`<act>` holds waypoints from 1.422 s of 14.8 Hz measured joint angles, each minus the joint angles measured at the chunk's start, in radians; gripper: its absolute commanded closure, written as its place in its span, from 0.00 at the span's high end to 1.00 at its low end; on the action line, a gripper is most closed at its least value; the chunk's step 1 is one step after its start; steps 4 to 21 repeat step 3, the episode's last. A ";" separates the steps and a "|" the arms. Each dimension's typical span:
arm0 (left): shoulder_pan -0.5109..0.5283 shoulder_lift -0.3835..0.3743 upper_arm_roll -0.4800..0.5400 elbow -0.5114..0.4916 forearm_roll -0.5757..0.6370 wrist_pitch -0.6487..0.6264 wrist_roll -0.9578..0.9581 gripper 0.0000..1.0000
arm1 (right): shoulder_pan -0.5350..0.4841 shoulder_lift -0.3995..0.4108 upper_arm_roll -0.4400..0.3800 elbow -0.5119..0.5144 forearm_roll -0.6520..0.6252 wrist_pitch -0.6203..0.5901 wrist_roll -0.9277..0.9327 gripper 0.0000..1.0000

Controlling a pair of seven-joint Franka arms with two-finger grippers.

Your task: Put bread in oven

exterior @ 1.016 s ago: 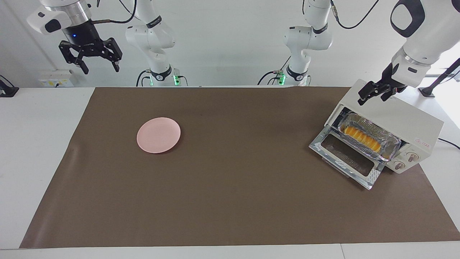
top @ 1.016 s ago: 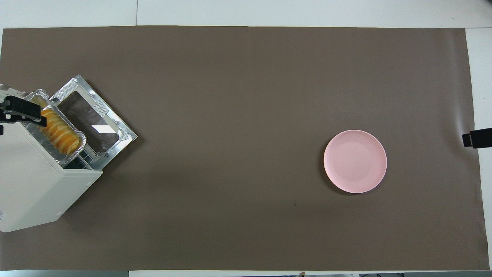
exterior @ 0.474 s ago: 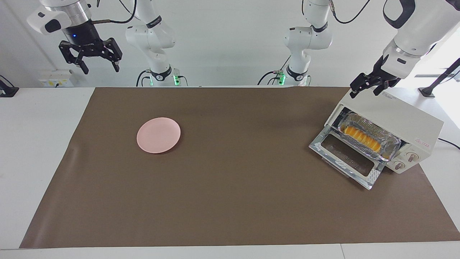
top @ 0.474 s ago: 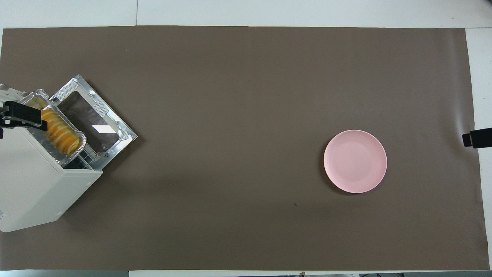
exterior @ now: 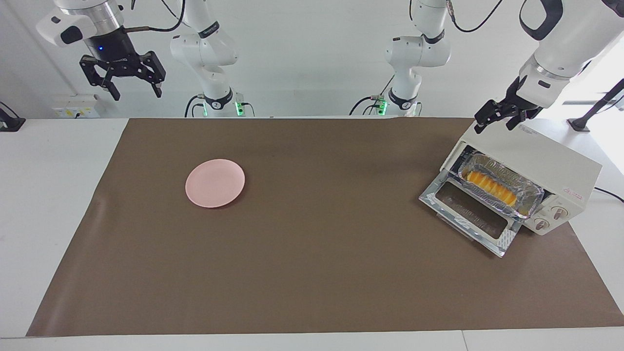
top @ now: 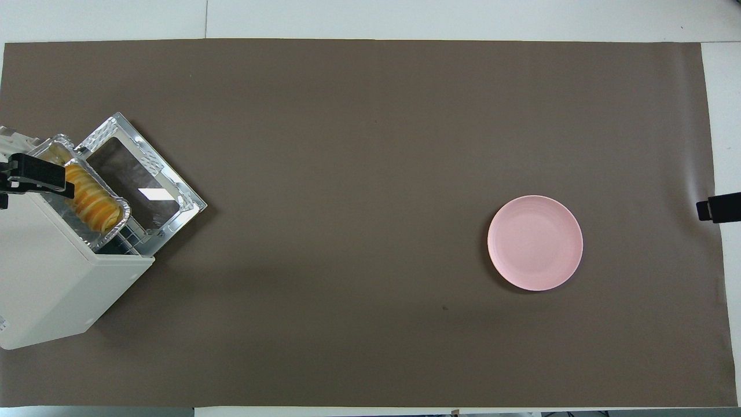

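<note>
Left end effector (exterior: pixel 497 120) hovers above the oven (exterior: pixel 541 163) top, jaws wide, empty. Bread (exterior: pixel 490 187) sits in its foil tray (exterior: pixel 529 202) on the rack, door (exterior: pixel 468 217) still down. Placing looks done; closing remains. Right end effector (exterior: pixel 127 80) waits wide.

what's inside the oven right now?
The oven stands with its door dropped open; a foil tray holding the bread sits on its rack, sticking partly out. The housing covers the cavity deeper in.
</note>
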 measured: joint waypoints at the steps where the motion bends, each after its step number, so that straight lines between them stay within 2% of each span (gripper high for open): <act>1: -0.004 0.000 -0.006 0.000 0.000 0.003 0.000 1.00 | 0.000 0.000 0.000 0.000 0.000 0.000 0.000 1.00; 21: -0.015 0.000 -0.012 0.000 0.000 0.011 0.000 1.00 | 0.000 0.000 0.000 0.000 0.000 0.000 0.000 1.00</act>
